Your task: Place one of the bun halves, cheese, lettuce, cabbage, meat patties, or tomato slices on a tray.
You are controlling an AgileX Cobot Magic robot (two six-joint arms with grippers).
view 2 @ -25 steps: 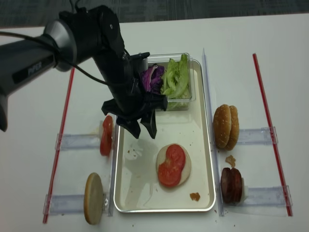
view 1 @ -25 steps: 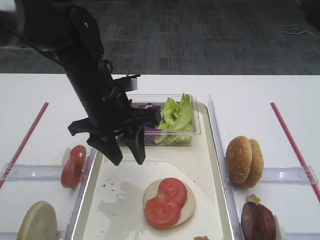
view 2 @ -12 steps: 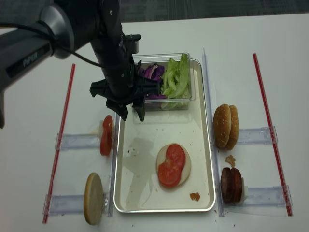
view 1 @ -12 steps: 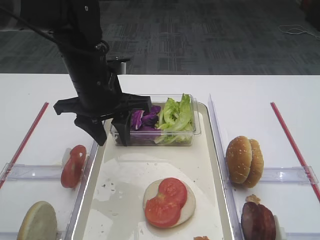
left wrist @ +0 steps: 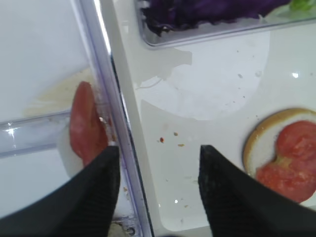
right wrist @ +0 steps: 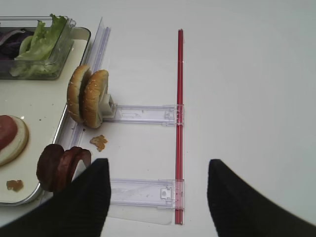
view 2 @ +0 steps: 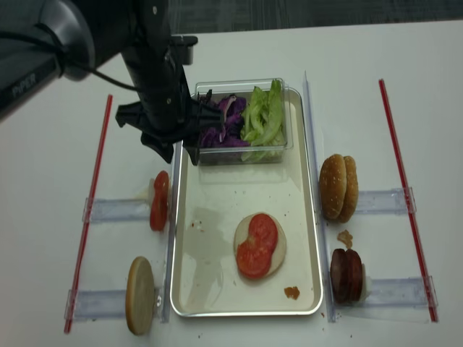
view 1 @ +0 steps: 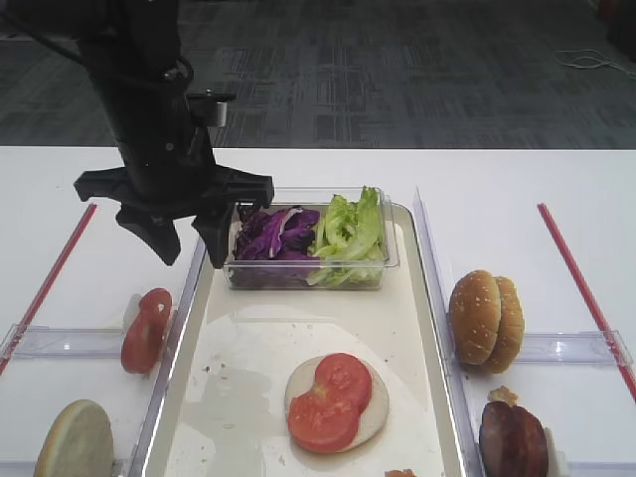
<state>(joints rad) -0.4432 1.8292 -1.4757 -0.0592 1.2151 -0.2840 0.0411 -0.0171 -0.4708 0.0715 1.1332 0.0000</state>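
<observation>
The tray holds a bun half cut face up, topped with two tomato slices. My left gripper hangs open and empty over the tray's left rim, beside more tomato slices on edge outside the tray. Cabbage and lettuce fill a clear tub at the tray's far end. Bun halves and meat patties stand right of the tray. My right gripper is open and empty over the table. No cheese is in view.
Another bun half stands on edge at the front left. Clear plastic rails and red strips lie on both sides of the tray. A crumb lies in the tray's front right corner.
My left gripper has moved left and toward the back, from over the tray's middle to over its left rim beside the tub. It has stayed open and empty.
</observation>
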